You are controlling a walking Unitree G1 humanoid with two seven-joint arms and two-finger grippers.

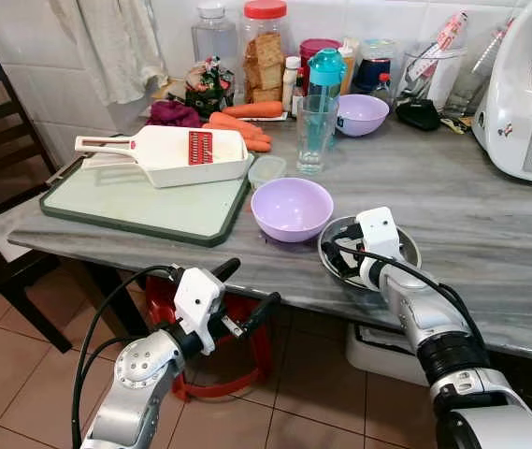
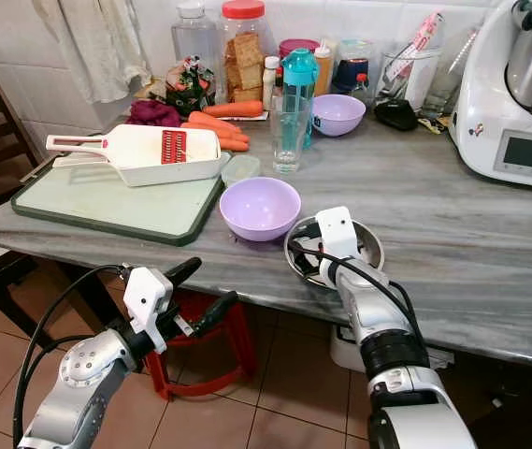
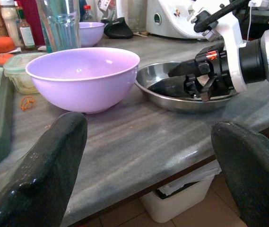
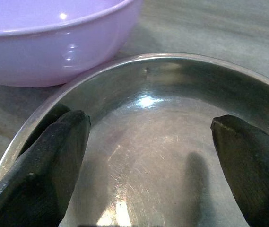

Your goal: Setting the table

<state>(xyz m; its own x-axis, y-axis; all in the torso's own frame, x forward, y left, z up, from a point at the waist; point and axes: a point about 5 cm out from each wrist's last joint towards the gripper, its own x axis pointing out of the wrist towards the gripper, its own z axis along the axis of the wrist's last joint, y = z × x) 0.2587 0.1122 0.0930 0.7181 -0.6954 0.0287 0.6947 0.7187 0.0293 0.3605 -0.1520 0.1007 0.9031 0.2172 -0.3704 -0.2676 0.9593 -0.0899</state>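
Right gripper (image 1: 340,251): lowered into the steel dish (image 1: 409,245), fingers spread wide with nothing between them. In the right wrist view one finger (image 4: 39,165) sits by the near rim and the other (image 4: 252,165) towards the opposite side, both over the bare dish floor.

Steel dish: shallow and round (so it has no long axis), resting on the grey marble counter (image 1: 471,206) close to the front edge, just beside the lavender bowl (image 1: 291,208); whether the two rims touch cannot be told.

Left gripper (image 1: 237,290): held in front of and just above the counter edge, fingers wide apart and empty, pointing towards the lavender bowl.

Governing relation: the dish rim lies directly under and around the right fingers, so the right arm is much the nearer. A rim pinch would, by judgement, need one finger outside the wall and one inside.

Nearer to left arm: the lavender bowl, straight ahead of it.

Background: green cutting board (image 1: 107,201) with white slicer (image 1: 177,150); clear glass (image 1: 314,131).
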